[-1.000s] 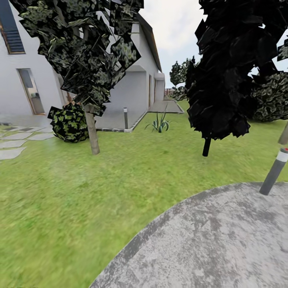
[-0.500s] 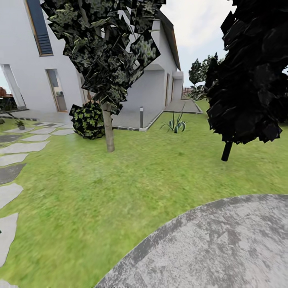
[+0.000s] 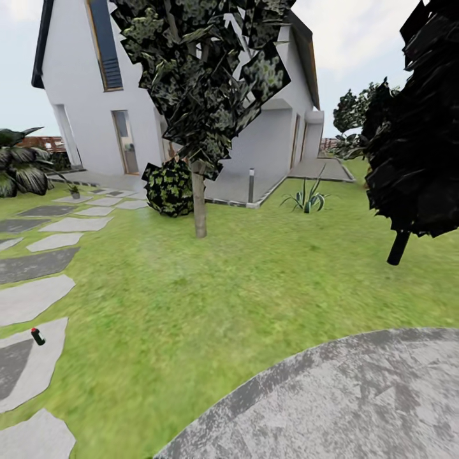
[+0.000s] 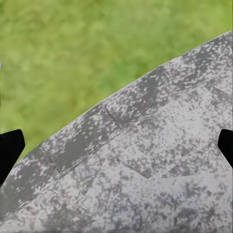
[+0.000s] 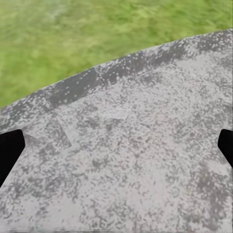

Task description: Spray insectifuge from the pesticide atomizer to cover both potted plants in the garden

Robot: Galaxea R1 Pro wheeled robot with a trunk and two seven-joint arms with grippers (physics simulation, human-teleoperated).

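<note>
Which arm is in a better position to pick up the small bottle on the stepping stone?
Probably the left arm. The bottle lies on a stepping stone at the head view's left, which is the robot's left side. Both grippers are open, over the round paving, far from it.

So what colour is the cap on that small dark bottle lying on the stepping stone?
Red, on the small dark bottle; head view.
</note>
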